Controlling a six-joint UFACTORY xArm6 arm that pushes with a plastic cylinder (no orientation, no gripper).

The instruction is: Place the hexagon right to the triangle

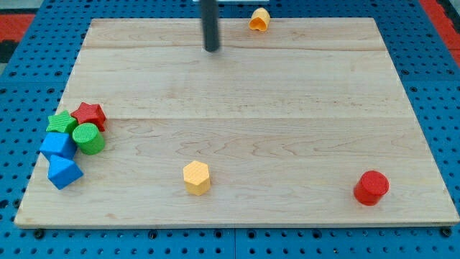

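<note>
The yellow hexagon [196, 177] stands near the view's bottom edge of the wooden board [287, 86], left of centre. The blue triangle [64, 172] lies at the bottom of a cluster at the board's left edge, well left of the hexagon. My tip [211, 49] is near the view's top, far above the hexagon and touching no block.
The left cluster also holds a blue block [57, 144], a green cylinder [88, 139], a green star [62, 123] and a red star [89, 115], packed close together. A red cylinder [371, 188] stands at the bottom right. A small orange block [259, 19] sits at the board's top edge.
</note>
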